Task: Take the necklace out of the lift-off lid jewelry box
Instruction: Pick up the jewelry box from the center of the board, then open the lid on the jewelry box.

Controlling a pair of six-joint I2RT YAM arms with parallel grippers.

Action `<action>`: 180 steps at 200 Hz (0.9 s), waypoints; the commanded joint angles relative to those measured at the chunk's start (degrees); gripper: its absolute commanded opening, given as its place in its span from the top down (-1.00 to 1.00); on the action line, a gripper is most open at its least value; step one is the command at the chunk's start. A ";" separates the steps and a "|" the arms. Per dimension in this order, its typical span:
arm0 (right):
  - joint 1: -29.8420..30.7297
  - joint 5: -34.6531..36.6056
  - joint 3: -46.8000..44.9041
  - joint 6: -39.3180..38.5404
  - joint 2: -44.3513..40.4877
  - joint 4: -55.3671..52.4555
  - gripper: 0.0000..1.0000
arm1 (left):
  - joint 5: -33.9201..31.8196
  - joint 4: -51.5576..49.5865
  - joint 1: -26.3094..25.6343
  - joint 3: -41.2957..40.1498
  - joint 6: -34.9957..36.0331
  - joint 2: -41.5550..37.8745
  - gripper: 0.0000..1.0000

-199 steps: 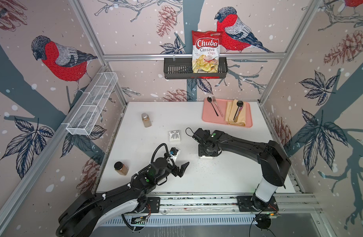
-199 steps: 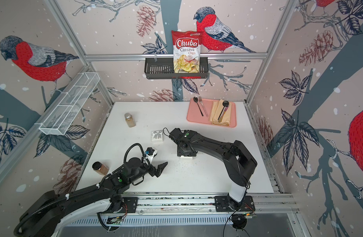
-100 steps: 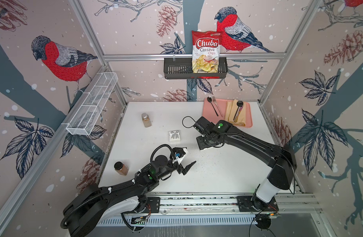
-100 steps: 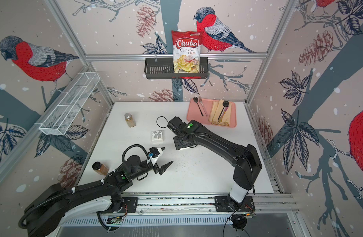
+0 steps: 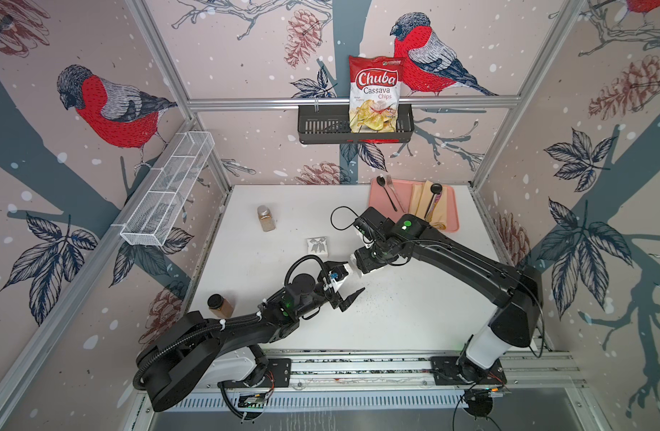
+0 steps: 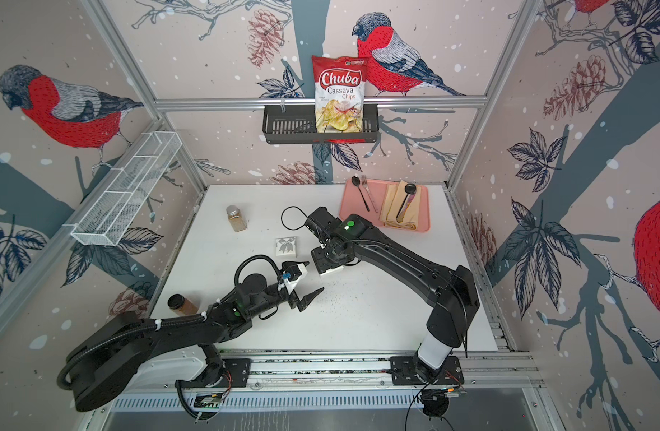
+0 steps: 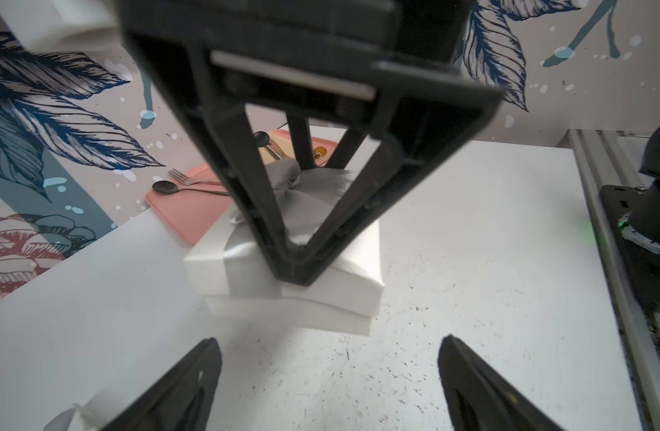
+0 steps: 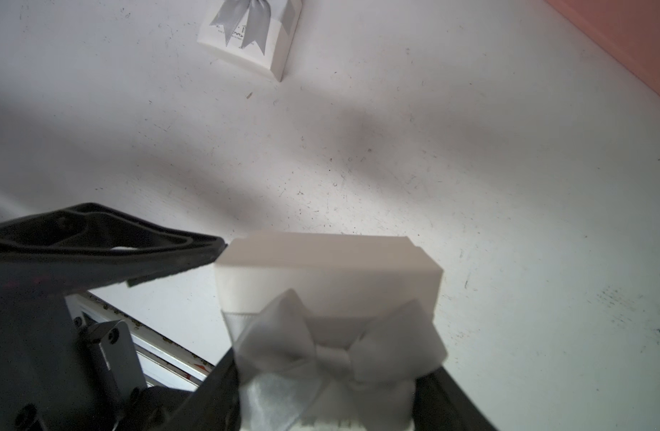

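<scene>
Left gripper (image 7: pixel 330 384) hangs spread wide on the near side of the jewelry box (image 7: pixel 209 268), its two black wedge-shaped fingers (image 7: pixel 179 388) holding nothing. In the right wrist view one tip reaches close to a corner of the box; contact cannot be told. The box is a small square of smooth white card, bound by one grey satin ribbon tied in a bow (image 8: pixel 332 354). Its lid (image 7: pixel 358 257) sits slightly askew on the base (image 7: pixel 291 315), so the inside is hidden. Right gripper (image 5: pixel 365 265) holds the box from above and pinches it between two black open-frame fingers, one on each side of the bow. The box hangs well above the middle of the white, speckled table (image 5: pixel 414 309).

Near-left of the box stands one dark-capped spice jar (image 5: pixel 218 306) of brown powder. Just beyond the box to the left lies a second ribboned box (image 5: pixel 317 246), white and closed. Farther that way stands a pale-capped spice jar (image 5: pixel 266 218), which makes two jars. Beyond the box to the right lies one pink tray (image 5: pixel 376 197) bearing one spoon (image 5: pixel 389 196), one fork (image 5: pixel 395 190), one folded yellow napkin (image 5: pixel 441 212) and one black ladle (image 5: pixel 435 188). Farthest from the box, on the back wall, one black slotted basket (image 5: pixel 321 128) holds one glossy red-and-white cassava chips bag (image 5: pixel 375 93).
</scene>
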 commanded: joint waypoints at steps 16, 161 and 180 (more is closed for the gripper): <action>0.12 -1.41 0.74 -1.14 0.43 -0.60 -0.26 | -3.63 5.53 0.00 -0.10 0.55 0.36 -0.91; 0.11 -3.54 3.03 -2.14 1.87 -2.22 -0.22 | 0.79 1.91 0.95 3.53 0.69 3.48 -0.63; 0.12 -3.69 3.16 -2.45 1.76 -2.50 -0.22 | 1.98 1.99 1.55 3.29 0.14 3.42 -0.64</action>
